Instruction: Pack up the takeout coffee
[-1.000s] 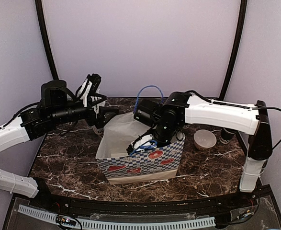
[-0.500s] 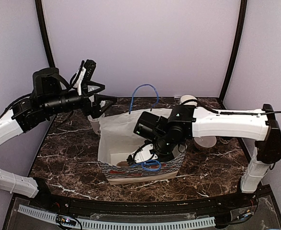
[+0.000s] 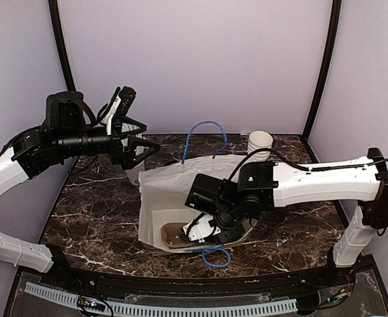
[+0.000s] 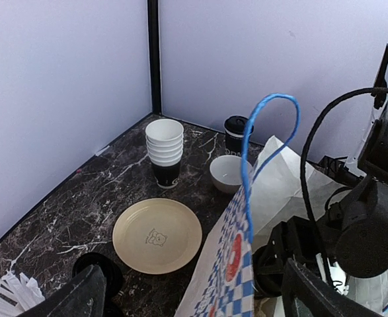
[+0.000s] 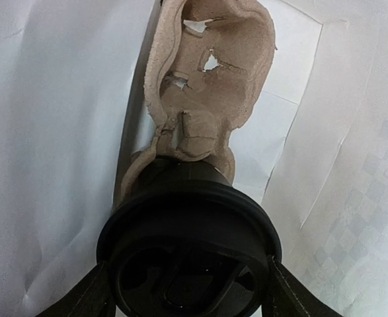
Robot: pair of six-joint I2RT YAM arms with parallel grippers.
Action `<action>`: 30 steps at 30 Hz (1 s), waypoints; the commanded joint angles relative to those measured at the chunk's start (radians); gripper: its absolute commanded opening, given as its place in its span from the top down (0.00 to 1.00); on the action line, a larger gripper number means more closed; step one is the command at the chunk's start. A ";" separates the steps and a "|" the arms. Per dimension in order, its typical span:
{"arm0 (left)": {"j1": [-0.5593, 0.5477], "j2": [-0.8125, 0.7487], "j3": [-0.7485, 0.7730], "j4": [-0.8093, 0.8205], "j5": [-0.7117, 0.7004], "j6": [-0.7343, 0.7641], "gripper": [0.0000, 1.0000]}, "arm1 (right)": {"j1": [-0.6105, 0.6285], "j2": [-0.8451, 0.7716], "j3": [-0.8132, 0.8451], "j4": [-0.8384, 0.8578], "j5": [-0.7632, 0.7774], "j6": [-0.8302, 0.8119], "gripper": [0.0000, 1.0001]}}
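the right gripper (image 5: 187, 294) pinches a takeout coffee (image 5: 188, 218) around its lid, low inside the paper bag (image 3: 167, 191) near the table's front edge. judging by its holes, the torn pulp carrier (image 5: 207, 99) beneath may let the cup tip on release. the left gripper (image 3: 133, 135) hangs spread, empty. no writing is legible.

Your right gripper (image 5: 188, 294) grips a black-lidded coffee cup (image 5: 188, 254) inside the white paper bag (image 5: 55, 132).
You see both fingers (image 5: 88, 298) against the lid's rim, one on each side. The cup stands over one end of a beige pulp carrier (image 5: 210, 99) with ragged holes, lying on the bag's floor. Faint checks show through the right wall.
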 commanded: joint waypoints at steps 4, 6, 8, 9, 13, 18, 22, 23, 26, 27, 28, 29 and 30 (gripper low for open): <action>0.005 -0.034 -0.001 0.008 -0.132 0.089 0.04 | 0.083 -0.067 -0.124 0.070 0.224 -0.016 0.47; 0.005 -0.041 -0.022 0.042 -0.164 0.103 0.04 | 0.105 -0.088 -0.136 0.079 0.262 -0.019 0.47; 0.007 -0.052 -0.052 0.100 -0.185 0.114 0.04 | 0.132 -0.110 -0.162 0.087 0.284 -0.017 0.47; 0.007 -0.054 -0.063 0.114 -0.196 0.116 0.03 | 0.148 -0.129 -0.183 0.093 0.292 -0.019 0.48; 0.012 -0.054 -0.105 0.164 -0.203 0.128 0.03 | 0.202 -0.185 -0.256 0.106 0.318 -0.038 0.49; 0.022 -0.044 -0.143 0.197 -0.191 0.136 0.03 | 0.216 -0.237 -0.287 0.128 0.344 -0.073 0.49; 0.030 -0.042 -0.169 0.221 -0.176 0.128 0.02 | 0.230 -0.283 -0.358 0.182 0.361 -0.107 0.49; 0.032 -0.042 -0.175 0.223 -0.171 0.128 0.02 | 0.230 -0.287 -0.367 0.187 0.357 -0.101 0.49; 0.034 -0.047 -0.184 0.227 -0.169 0.129 0.02 | 0.230 -0.297 -0.384 0.195 0.348 -0.088 0.49; 0.034 -0.051 -0.189 0.227 -0.170 0.129 0.02 | 0.230 -0.301 -0.389 0.202 0.350 -0.090 0.49; 0.034 -0.054 -0.192 0.228 -0.170 0.129 0.02 | 0.230 -0.306 -0.395 0.213 0.352 -0.092 0.50; 0.034 -0.059 -0.197 0.230 -0.169 0.128 0.02 | 0.229 -0.309 -0.396 0.221 0.350 -0.090 0.50; 0.035 -0.060 -0.201 0.232 -0.170 0.128 0.02 | 0.228 -0.312 -0.394 0.223 0.339 -0.086 0.50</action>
